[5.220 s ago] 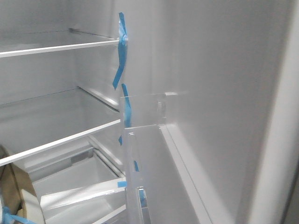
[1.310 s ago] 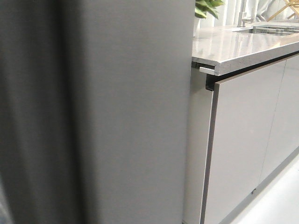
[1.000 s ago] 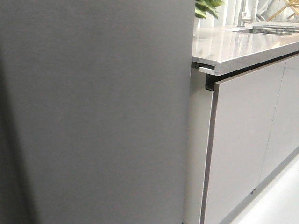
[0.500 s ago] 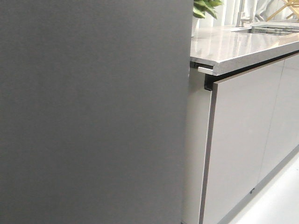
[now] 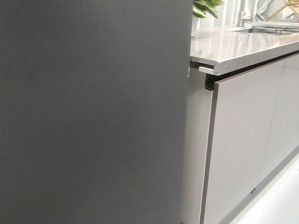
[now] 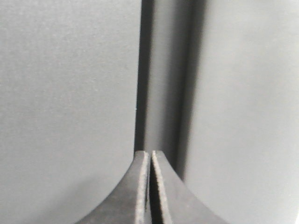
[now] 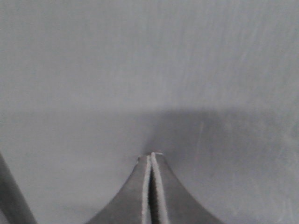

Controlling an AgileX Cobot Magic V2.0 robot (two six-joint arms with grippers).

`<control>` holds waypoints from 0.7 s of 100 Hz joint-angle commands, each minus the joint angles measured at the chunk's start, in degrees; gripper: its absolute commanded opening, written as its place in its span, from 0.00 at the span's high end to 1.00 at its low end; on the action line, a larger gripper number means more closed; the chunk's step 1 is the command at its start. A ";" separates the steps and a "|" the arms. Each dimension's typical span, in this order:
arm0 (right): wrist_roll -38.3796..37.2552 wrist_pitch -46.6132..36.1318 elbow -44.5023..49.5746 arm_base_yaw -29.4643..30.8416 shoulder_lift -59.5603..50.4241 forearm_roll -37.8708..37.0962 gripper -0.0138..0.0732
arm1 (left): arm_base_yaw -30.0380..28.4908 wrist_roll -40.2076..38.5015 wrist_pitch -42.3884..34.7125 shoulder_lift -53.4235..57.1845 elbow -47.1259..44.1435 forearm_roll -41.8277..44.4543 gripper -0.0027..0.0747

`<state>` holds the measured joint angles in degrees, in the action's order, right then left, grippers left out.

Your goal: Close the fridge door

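Both hands pinched shut; right hand [image 7: 150,156] against fridge door [image 5: 93,112]; countertop [image 5: 238,44] beside.

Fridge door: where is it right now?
In the front view the fridge door fills the left side, its dark grey outer face toward the camera, its right edge beside the light cabinet front under the countertop.

A pale stone bench [image 5: 243,44] is running off to the right above glossy light grey cabinet fronts [image 5: 238,144]. A leafy green plant [image 5: 205,7] is standing at its near end, and what may be a sink [image 5: 273,30] is sitting further along, too cropped to be sure.
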<state>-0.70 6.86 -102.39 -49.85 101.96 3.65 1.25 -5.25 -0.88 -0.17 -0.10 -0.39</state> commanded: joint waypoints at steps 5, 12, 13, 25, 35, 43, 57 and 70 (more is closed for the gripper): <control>0.70 -5.37 -2.26 1.46 -2.56 -0.51 0.93 | 0.09 -0.20 -4.40 -1.09 -1.60 -0.09 0.99; 0.70 -5.37 -2.26 2.41 -2.68 -0.51 0.93 | 0.09 -0.20 -4.40 -1.09 -1.60 -0.09 0.99; 0.70 -5.37 -2.26 2.57 -2.68 -0.51 0.93 | 0.09 -0.20 -4.40 -1.09 -1.60 -0.09 0.99; 0.70 -5.37 -1.98 4.16 -3.84 -0.73 0.93 | 0.09 -0.20 -4.40 -1.09 -1.60 -0.09 0.99; 0.70 -5.24 -0.20 5.27 -6.11 -2.61 0.93 | 0.09 -0.20 -4.40 -1.09 -1.60 -0.09 0.99; 0.70 -5.24 1.82 6.05 -8.84 -5.14 0.93 | 0.09 -0.20 -4.40 -1.09 -1.60 -0.09 0.99; 0.70 -5.24 7.28 7.50 -15.11 -7.92 0.93 | 0.09 -0.20 -4.40 -1.09 -1.60 -0.09 0.99; 0.70 -5.24 14.05 9.73 -21.65 -8.22 0.93 | 0.09 -0.20 -4.40 -1.09 -1.60 -0.09 0.99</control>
<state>-0.57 6.55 -90.43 -41.74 86.55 -3.47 1.25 -5.25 -0.88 -0.17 -0.10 -0.39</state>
